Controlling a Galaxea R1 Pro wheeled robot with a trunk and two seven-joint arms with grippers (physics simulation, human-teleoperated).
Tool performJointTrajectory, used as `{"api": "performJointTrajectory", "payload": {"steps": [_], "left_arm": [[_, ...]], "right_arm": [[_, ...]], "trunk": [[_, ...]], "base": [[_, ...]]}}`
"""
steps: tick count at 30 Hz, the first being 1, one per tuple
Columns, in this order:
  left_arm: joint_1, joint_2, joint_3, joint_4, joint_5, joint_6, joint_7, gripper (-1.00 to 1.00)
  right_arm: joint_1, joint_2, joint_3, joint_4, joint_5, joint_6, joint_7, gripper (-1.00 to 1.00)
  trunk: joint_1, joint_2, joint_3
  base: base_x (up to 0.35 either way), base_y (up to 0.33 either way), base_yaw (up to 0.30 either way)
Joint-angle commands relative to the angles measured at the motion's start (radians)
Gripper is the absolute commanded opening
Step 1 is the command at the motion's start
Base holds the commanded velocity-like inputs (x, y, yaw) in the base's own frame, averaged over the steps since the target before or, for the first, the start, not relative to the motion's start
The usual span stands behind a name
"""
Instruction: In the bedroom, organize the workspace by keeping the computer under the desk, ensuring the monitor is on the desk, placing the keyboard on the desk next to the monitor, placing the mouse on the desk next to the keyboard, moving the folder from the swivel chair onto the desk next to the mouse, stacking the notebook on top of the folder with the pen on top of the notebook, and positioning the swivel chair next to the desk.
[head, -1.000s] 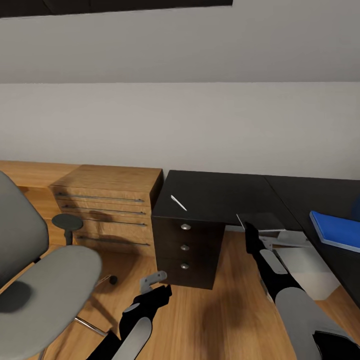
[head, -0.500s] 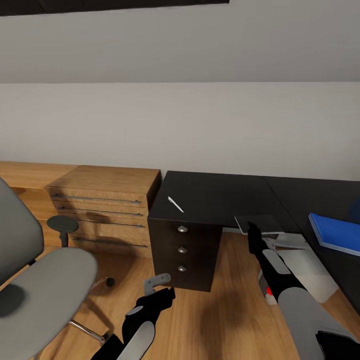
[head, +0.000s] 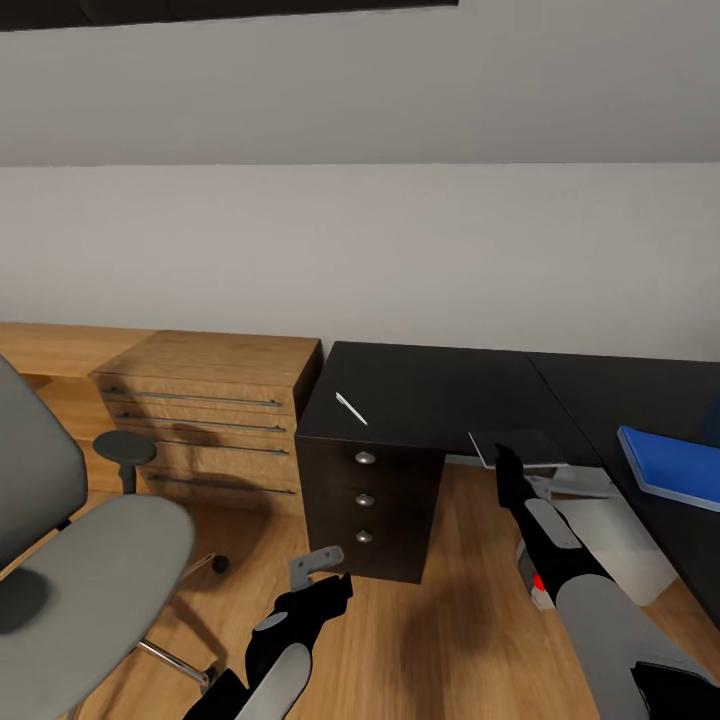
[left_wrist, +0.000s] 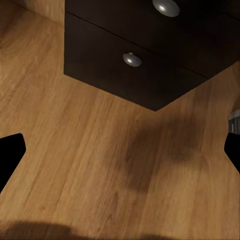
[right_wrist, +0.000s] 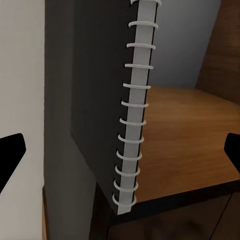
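Notebook (right_wrist: 107, 100) lies between the open right gripper's fingers at the black bench's front edge, seemingly bound for the blue folder (head: 668, 465), while the pen (head: 351, 408) waits on the bench and the left gripper (head: 315, 566) idles wide.

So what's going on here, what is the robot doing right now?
The right hand is open around a dark spiral notebook lying at the black desk's front edge. A pen lies on the desk above the drawers, and the blue folder is already on the desk, farther right. The left hand hangs open and empty above the wood floor.
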Motion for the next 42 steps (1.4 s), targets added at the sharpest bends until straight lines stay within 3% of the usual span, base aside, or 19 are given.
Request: {"api": "performJointTrajectory", "payload": {"steps": [1, 10, 16, 42], "left_arm": [[-0.001, 0.0, -0.001, 0.0, 0.005, 0.003, 0.007, 1.0], [-0.001, 0.001, 0.0, 0.001, 0.001, 0.003, 0.005, 1.0], [-0.001, 0.0, 0.0, 0.001, 0.0, 0.003, 0.008, 1.0], [-0.001, 0.001, 0.001, 0.002, 0.007, 0.003, 0.005, 1.0]], "right_arm": [[0.0, 0.0, 0.0, -0.001, -0.01, -0.002, -0.001, 1.0], [0.0, -0.001, 0.0, -0.001, -0.009, -0.002, -0.001, 1.0], [0.0, -0.002, 0.0, -0.001, -0.009, -0.001, -0.001, 1.0], [0.0, -0.002, 0.0, -0.001, -0.009, -0.003, -0.001, 1.0]], "trunk": [[0.0, 0.0, -0.001], [0.0, 0.0, -0.001], [0.023, -0.042, -0.02], [0.023, -0.042, -0.02]], "base": [[0.0, 0.0, 0.0], [0.0, 0.0, 0.0], [0.0, 0.0, 0.0], [0.004, 0.002, 0.0]]}}
